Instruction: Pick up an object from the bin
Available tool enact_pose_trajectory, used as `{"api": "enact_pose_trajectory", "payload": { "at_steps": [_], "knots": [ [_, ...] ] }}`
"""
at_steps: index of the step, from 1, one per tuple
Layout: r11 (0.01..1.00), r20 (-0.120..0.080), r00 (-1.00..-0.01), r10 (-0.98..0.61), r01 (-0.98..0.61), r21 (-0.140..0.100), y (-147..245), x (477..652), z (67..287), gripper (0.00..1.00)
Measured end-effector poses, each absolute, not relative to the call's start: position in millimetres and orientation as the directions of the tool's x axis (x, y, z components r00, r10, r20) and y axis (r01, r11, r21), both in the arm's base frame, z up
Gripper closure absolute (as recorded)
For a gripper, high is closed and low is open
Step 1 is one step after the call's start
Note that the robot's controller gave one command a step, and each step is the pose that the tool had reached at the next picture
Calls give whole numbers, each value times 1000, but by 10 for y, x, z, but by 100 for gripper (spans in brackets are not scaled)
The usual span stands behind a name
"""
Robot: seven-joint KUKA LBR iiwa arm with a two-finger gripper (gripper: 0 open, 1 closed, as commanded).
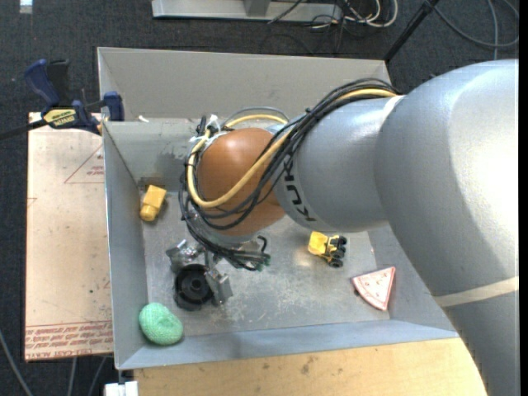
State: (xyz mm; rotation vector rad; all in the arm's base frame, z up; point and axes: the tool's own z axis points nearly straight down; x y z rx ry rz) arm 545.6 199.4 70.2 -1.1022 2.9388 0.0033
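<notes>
My gripper (200, 271) hangs low in the bin's front left part, under the arm's orange cover. It is open, with one grey finger (182, 254) at the upper left and the other (219, 286) at the lower right. A black round ring-shaped thing (190, 289) lies on the bin floor right at the fingers, touching or nearly touching both, and is partly covered by them. A green knobbly ball (161, 323) rests in the front left corner, a short way below the gripper.
A yellow block-like piece (153, 202) lies by the left wall. A small yellow toy vehicle (327, 247) sits mid-bin, to the right of the gripper. A pink wedge like a pizza slice (375, 288) lies at the front right. The arm covers the bin's back right.
</notes>
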Motion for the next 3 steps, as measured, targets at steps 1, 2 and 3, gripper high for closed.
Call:
{"api": "enact_pose_trajectory", "payload": {
  "at_steps": [1, 2, 3],
  "knots": [
    [753, -3, -753, -658, -658, 1, 1994, 5456, 702, 100],
    [753, 1, -753, -658, -658, 2, 1991, 5443, 739, 100],
    [754, 4, -754, -657, -657, 4, 1990, 5432, 922, 100]
  ]
}}
